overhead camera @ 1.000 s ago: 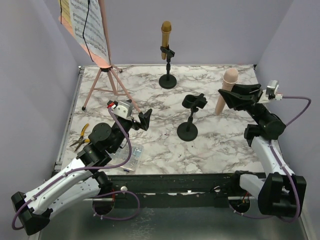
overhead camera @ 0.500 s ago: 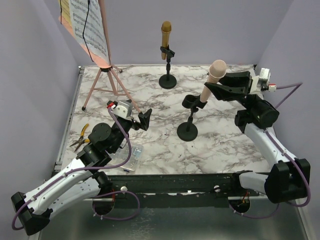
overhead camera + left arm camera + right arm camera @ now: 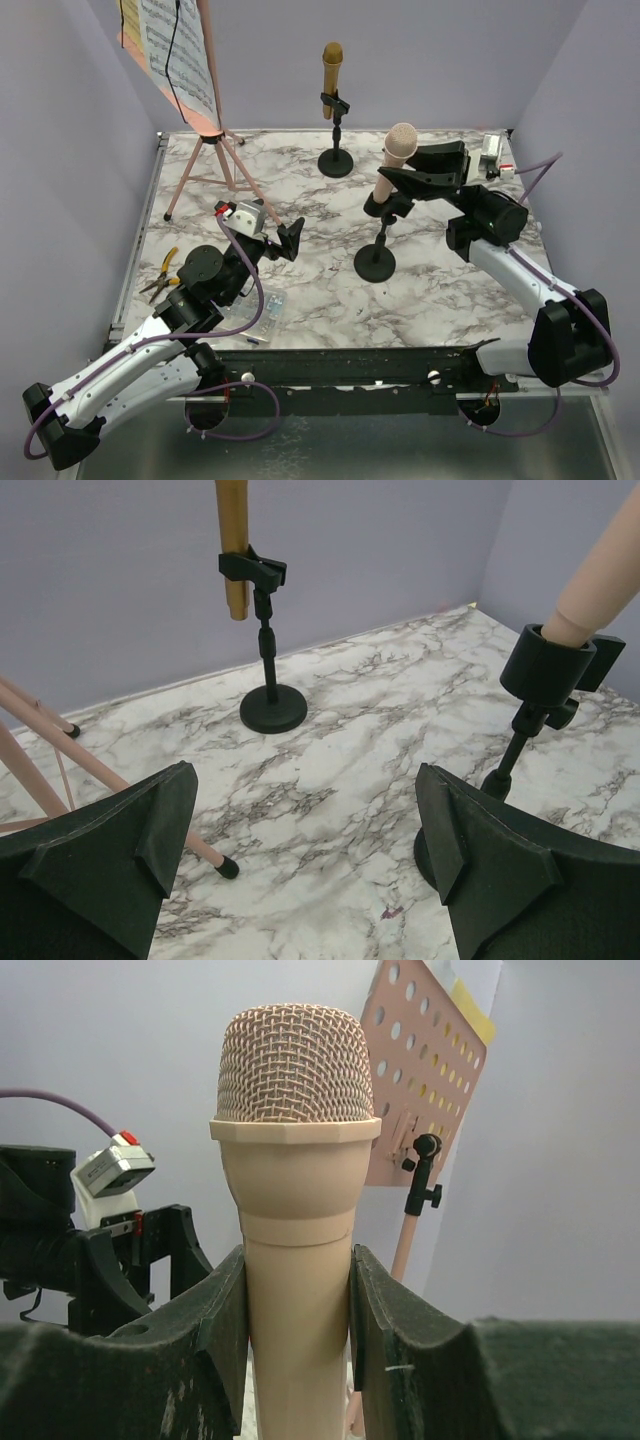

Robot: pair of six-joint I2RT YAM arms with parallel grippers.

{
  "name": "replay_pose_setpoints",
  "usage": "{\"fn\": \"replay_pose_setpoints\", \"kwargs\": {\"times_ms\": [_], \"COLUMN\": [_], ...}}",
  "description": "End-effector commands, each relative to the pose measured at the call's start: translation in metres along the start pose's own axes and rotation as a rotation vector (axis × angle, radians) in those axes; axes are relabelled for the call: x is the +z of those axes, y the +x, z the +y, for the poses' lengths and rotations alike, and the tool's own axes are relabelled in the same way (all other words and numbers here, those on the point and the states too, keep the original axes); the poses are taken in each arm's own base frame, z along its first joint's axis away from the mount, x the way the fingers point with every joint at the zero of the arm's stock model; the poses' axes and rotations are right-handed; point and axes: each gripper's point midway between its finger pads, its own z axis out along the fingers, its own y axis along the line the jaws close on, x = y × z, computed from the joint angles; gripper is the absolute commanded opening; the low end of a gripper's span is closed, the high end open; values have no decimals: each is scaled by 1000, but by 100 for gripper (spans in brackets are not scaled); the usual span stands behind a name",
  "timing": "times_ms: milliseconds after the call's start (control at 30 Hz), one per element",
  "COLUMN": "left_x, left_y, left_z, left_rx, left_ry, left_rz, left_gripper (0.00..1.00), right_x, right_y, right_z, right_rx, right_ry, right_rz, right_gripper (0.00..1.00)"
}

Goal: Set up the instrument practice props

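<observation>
Clamping the pink microphone (image 3: 297, 1160) by its handle, the right gripper (image 3: 297, 1300) has one finger pressed to each side, and the mesh head stands above them. Seen from overhead, the mic leans toward 1 o'clock. Its lower end meets the ring of the near mic holder (image 3: 375, 262), just toward 3 o'clock of the table's middle.

The left gripper (image 3: 305, 790) hangs with its jaws wide apart around nothing, toward 8 o'clock.

Counted: two microphones and two holders. The gold microphone (image 3: 332, 65) is clipped upright in the far holder (image 3: 336, 160) at 12 o'clock. One music rack (image 3: 205, 150) stands at 10 o'clock, bearing white pages (image 3: 180, 50).

The left wrist view and the top view both show the pink butt at the ring's top. Only the right wrist view shows the rack's holes and a yellow page (image 3: 470, 1010) behind them.
</observation>
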Motion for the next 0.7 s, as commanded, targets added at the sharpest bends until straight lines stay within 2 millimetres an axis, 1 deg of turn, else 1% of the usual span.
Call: {"fn": "replay_pose_setpoints", "kwargs": {"times_ms": [0,333,567,600,667], "left_x": [-2,-1,-1,-1,-1], "left_y": [-6,-7,-7,-7,-7], "left_z": [3,0,1,1,1], "left_rx": [3,-2,-2,-2,-1], "left_ry": [-12,4,-1,-1,-1], "left_rz": [-21,-23,-23,-23,-22], "left_gripper": [99,99,99,99,99], "right_x": [0,-20,-25,-26,-28], "right_y": [-39,-39,-34,-33,-31], "right_z": [20,12,12,13,14], "right_rx": [-210,-179,-151,-154,-160], "right_ry": [-61,90,119,120,127], "right_rz": [-184,-228,-229,-226,-223], "right_gripper": [1,1,1,4,15]}}
